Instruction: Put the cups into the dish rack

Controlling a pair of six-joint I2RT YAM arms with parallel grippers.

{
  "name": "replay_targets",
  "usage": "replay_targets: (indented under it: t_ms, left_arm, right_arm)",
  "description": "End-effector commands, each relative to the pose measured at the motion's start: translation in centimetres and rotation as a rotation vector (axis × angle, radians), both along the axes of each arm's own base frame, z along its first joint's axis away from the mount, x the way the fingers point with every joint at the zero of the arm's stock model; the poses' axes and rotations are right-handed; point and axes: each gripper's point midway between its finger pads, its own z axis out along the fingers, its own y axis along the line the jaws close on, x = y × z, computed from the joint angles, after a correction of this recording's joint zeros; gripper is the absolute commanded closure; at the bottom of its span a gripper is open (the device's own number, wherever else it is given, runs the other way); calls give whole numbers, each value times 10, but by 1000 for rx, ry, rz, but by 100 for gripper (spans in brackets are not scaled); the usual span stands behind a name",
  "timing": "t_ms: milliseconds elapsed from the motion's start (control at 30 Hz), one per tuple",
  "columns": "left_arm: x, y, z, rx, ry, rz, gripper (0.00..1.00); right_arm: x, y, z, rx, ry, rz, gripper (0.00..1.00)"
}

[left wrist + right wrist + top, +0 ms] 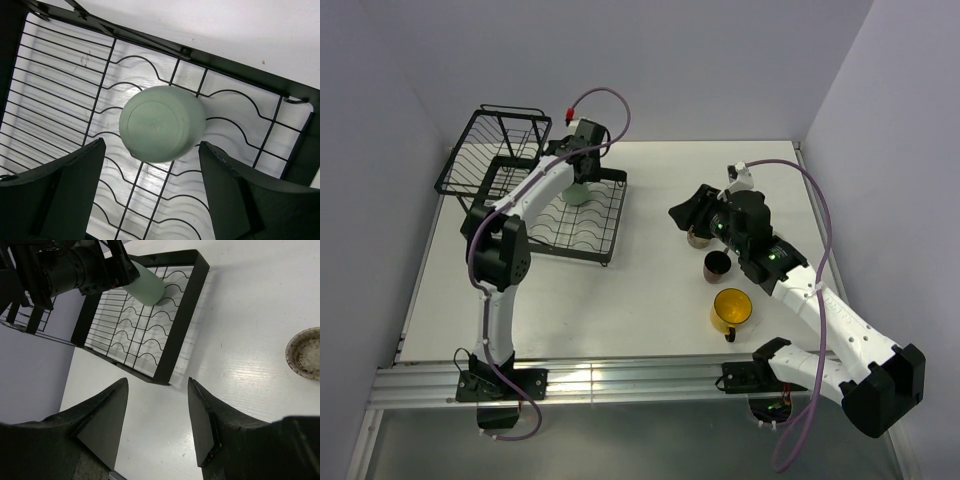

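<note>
Nearest the arm bases, at 4 o'clock on the bench (640,320): yellow mug (731,310), upright, handle toward the near edge. Just past it, at 3 o'clock: dark brown mug (717,265), upright. At that mug's 11 o'clock: beige speckled cup (698,237), partly hidden behind the right end effector (688,212), jaws spread, gripping nothing. Farthest, at 10 to 11 o'clock: dish rack (616,215). On its flat tray: pale green tumbler (578,193), bottom up, flanked by the fingers (75,185) of the left end effector (152,147), jaws wide, clear of the tumbler on both sides.
</note>
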Motion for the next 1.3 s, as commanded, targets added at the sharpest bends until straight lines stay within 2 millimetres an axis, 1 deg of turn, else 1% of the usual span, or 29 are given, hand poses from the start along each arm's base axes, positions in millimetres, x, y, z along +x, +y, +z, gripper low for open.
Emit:
replay_targets:
  t_ms: [0,33,67,100,133,167,200,233,267,300,333,467,500,533,567,600,633,667,700,733,767,800,867,900,1000,1167,1200,1267]
  left_arm:
    - [-4,-6,50,-19,-123,15,18]
    - [-7,-11,52,-15,-129,8,18]
    - [-10,-10,52,-4,-132,14,18]
    - [-14,-12,60,-9,-150,11,18]
    - [-18,-18,62,-10,-155,2,19]
    - [-22,-19,61,-9,-156,-1,19]
    - [-27,-22,70,-22,-172,-9,20]
    - [-32,-30,69,-31,-170,-27,20]
    - [-37,-37,63,-48,-155,-53,22]
    - [-41,-41,63,-62,-151,-70,23]
    - [-45,-49,58,-71,-136,-92,25]
    - [-52,-59,27,-57,-67,-124,42]
    - [-52,-61,13,-46,-36,-130,57]
    - [-52,-62,7,-37,-24,-132,64]
    - [-50,-63,3,-32,-19,-132,74]
    - [-49,-64,-8,-20,-2,-136,78]
    - [-47,-65,-12,-16,0,-137,82]
    - [-44,-66,-16,-11,1,-139,89]
    - [-41,-66,-25,2,15,-137,92]
    - [-39,-66,-28,18,17,-132,95]
    - [-34,-67,-27,18,8,-127,100]
    - [-31,-68,-38,37,25,-127,100]
    - [-25,-69,-38,55,13,-118,100]
    - [-22,-68,-45,67,18,-116,100]
    - [-15,-66,-48,85,2,-109,100]
    - [-3,-55,-50,92,-4,-89,100]
    - [-1,-53,-53,92,2,-90,100]
    - [5,-49,-52,90,-4,-87,100]
  right_arm:
    - [3,1,33,22,-80,-2,41]
    - [2,2,33,21,-81,1,41]
    - [2,1,32,20,-81,-4,41]
    - [4,-2,32,15,-83,-21,41]
    - [4,-2,32,15,-82,-21,41]
    - [4,-2,32,13,-83,-24,41]
    - [4,-3,31,11,-82,-27,41]
    - [4,-3,32,11,-84,-28,41]
    - [5,-3,31,10,-83,-30,41]
    - [5,-4,31,11,-84,-31,41]
    - [5,-3,31,14,-84,-32,41]
    - [6,-3,28,11,-79,-33,43]
    - [6,-3,28,10,-77,-32,43]
    - [6,-3,28,10,-79,-32,44]
    - [6,-3,28,10,-78,-33,44]
    - [7,-4,29,7,-81,-35,44]
    - [7,-3,29,5,-80,-35,45]
    - [7,-4,29,4,-79,-38,45]
    - [7,-4,31,1,-84,-38,46]
    - [8,-5,31,-1,-83,-41,46]
    - [8,-5,32,0,-84,-41,46]
    - [8,-5,33,0,-88,-41,46]
    - [8,-5,33,-2,-86,-40,46]
    - [8,-5,33,-3,-86,-40,46]
    - [8,-7,33,-12,-89,-47,46]
    - [7,-10,32,-23,-92,-57,46]
    - [7,-10,32,-23,-92,-58,46]
    - [7,-10,31,-23,-92,-58,46]
